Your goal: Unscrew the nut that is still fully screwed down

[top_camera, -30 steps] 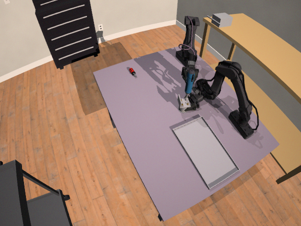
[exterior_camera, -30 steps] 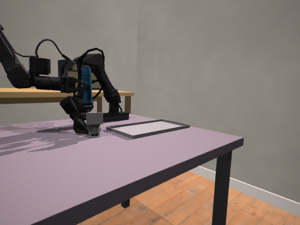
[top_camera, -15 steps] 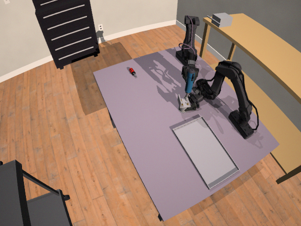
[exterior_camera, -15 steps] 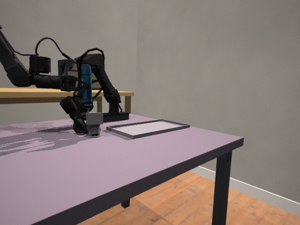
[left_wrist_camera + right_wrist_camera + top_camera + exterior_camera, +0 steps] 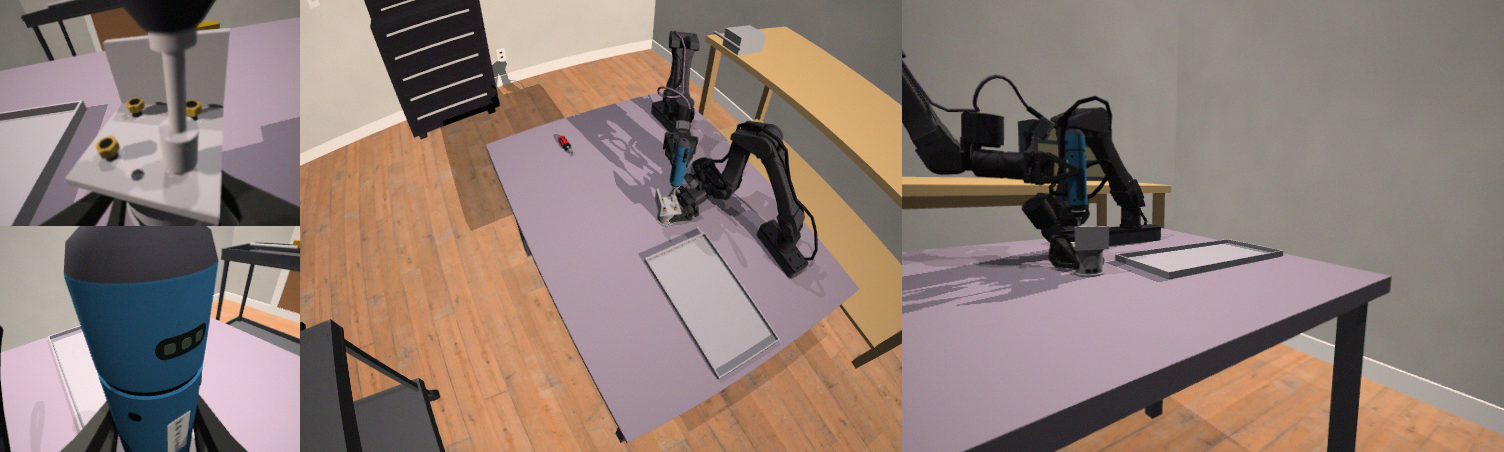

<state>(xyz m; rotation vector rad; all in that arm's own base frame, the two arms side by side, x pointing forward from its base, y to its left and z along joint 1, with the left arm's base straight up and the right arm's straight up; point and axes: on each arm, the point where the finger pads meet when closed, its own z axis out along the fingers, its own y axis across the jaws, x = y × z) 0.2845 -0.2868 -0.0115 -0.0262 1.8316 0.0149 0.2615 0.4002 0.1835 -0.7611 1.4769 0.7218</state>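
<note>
The joint module [image 5: 667, 219] [image 5: 1090, 265] stands upright on the table. The bracket [image 5: 125, 172] [image 5: 1092, 238] lies on its top, with its flange upright. In the left wrist view, yellow nuts [image 5: 135, 106] [image 5: 193, 108] [image 5: 107, 147] sit raised on studs at three corners. The driver's socket [image 5: 179, 150] stands over the fourth corner, hiding what is inside it. My right gripper [image 5: 154, 401] [image 5: 1075, 171] is shut on the blue nut driver [image 5: 680, 162] [image 5: 150, 336], held nearly upright. My left gripper [image 5: 1076, 261] is shut on the joint module below the bracket; its fingertips are mostly hidden.
A shallow tray [image 5: 647, 259] [image 5: 1171, 274] lies beside the module. A red-handled tool [image 5: 564, 142] lies near the far corner of the table [image 5: 580, 250]. The two arms are close together above and beside the module.
</note>
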